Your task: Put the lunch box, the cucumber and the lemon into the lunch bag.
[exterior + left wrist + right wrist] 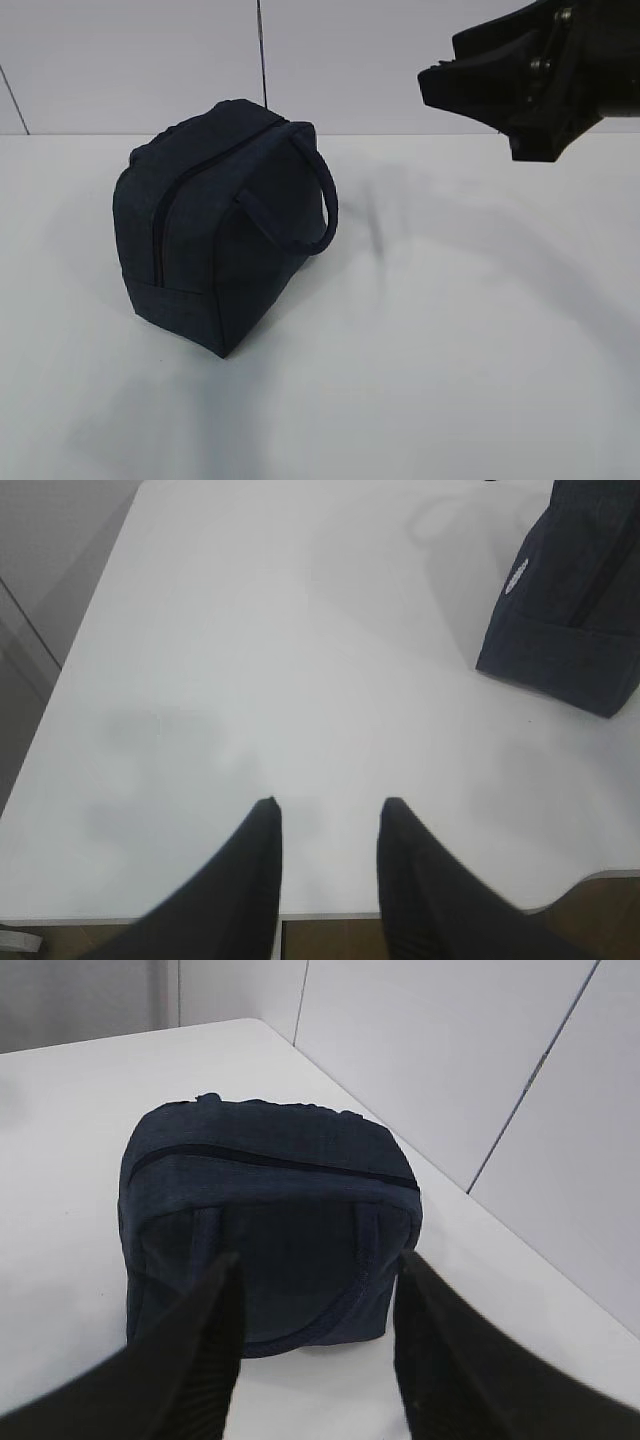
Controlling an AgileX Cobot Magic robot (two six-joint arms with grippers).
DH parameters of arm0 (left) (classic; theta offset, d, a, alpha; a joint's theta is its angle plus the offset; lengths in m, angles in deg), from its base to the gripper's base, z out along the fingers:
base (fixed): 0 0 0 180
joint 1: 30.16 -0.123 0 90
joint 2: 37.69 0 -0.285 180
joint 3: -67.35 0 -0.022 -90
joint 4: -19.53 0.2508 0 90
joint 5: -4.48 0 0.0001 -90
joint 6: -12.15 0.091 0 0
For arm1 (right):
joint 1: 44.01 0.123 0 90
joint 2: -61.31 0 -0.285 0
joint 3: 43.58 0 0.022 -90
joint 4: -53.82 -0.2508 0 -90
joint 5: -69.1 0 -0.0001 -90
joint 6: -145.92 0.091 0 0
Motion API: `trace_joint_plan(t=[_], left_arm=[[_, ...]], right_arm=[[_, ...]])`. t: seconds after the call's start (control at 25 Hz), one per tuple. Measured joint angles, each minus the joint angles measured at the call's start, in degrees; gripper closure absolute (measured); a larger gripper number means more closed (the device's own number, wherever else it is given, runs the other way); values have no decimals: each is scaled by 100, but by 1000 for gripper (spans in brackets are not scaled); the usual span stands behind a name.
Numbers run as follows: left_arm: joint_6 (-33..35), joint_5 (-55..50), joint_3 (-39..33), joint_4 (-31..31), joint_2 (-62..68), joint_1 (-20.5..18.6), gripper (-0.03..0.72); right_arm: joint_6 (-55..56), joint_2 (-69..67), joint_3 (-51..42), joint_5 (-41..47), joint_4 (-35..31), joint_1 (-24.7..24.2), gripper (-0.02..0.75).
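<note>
One dark navy fabric lunch bag [215, 230] was seen standing zipped on the white table [450, 380]. Its small white round logo [517, 577] was shown only in the left wrist view, and its loop handle [330, 1310] from the front only in the right wrist view. Two grippers were counted: the left gripper [328, 815] was spread apart over bare table, and the right gripper [315, 1265] was spread wide near the bag, nothing held.

The right arm [560, 70] enters at two o'clock in the exterior view, raised above the table; its gripper [315, 1270] has its fingers spread apart, nothing between them; the left gripper [325, 815] also has parted fingers, pointing toward twelve o'clock, holding nothing.
</note>
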Motion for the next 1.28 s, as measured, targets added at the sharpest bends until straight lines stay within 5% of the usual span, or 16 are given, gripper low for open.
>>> trace_joint_plan(t=[0.32, 1.28], left_arm=[[0, 0, 0, 0, 0, 0, 452], [0, 0, 0, 0, 0, 0, 453]], right_arm=[[-300, 0, 0, 0, -146, 0, 371], [-2534, -250, -26, 908, -2816, 0, 372]])
